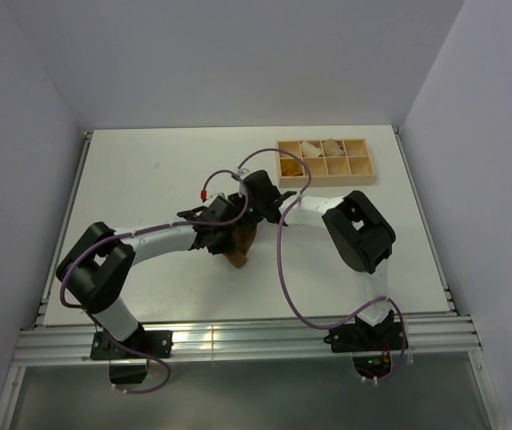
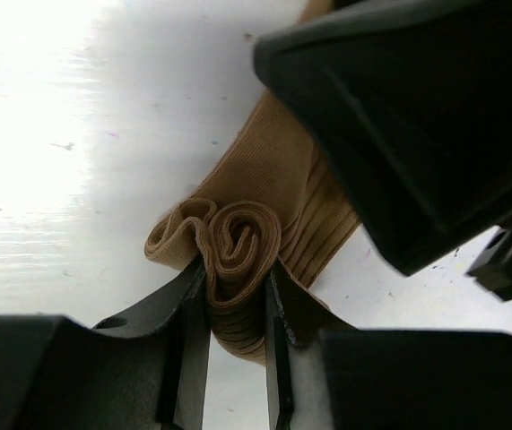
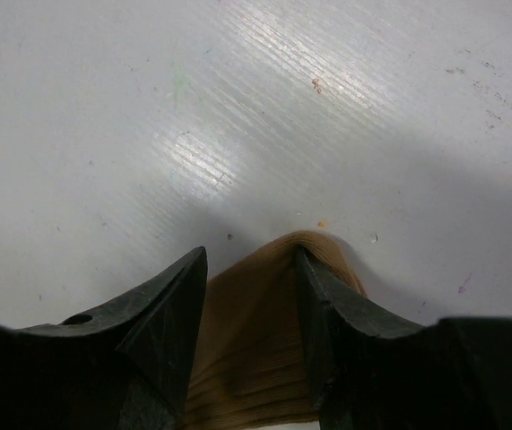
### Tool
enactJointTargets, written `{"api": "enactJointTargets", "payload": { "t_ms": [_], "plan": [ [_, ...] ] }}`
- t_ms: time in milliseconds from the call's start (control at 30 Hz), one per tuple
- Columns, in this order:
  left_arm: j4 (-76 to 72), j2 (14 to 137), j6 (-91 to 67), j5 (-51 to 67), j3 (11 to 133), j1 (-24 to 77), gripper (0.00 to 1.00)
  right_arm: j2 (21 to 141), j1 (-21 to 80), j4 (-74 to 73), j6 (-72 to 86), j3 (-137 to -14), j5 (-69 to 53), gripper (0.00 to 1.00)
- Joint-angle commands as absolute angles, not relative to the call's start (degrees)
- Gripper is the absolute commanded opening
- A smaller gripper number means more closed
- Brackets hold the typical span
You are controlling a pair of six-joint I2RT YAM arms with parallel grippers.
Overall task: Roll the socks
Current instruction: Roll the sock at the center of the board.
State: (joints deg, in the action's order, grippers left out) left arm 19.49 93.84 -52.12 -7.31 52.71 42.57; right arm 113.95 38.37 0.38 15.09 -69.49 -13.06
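Two arms [image 1: 157,237] bent inward | left gripper [image 2: 236,278] pinches tan sock [image 2: 273,170] | right gripper [image 3: 251,269] opening around it

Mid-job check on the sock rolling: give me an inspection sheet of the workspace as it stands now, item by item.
Surface: white table, faint specks and glare.
Job's things: tan sock mid-table, one end curled into a roll; second sock not identified, only a mustard patch in the tray, too small to tell.
Clutter: wooden compartment tray far right, pale bundles in its far compartments.
Grippers: left pincer shut on the rolled end; right pincer opening around the flat part.
Cables: purple cable loops from the right arm over the table; red connector near the wrists.
Surroundings: plain white walls; metal rail at the near edge.
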Motion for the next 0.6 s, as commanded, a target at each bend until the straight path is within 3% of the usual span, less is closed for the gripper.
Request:
{"api": "enactJointTargets", "payload": {
  "t_ms": [0,333,567],
  "plan": [
    [30.74,99.22,-50.88,-5.88,54.65,45.44,0.00,116.28,37.44,-2.72,13.62,-70.49,-8.26,0.52],
    [40.68,106.78,-52.03,-9.22,58.88,45.62,0.00,115.93,37.35,-4.04,14.76,-70.40,-7.91,0.53],
    [45.27,110.30,-49.84,-13.54,63.98,45.00,0.00,106.19,35.77,-0.18,19.33,-63.64,-9.05,0.55]
  ]
}}
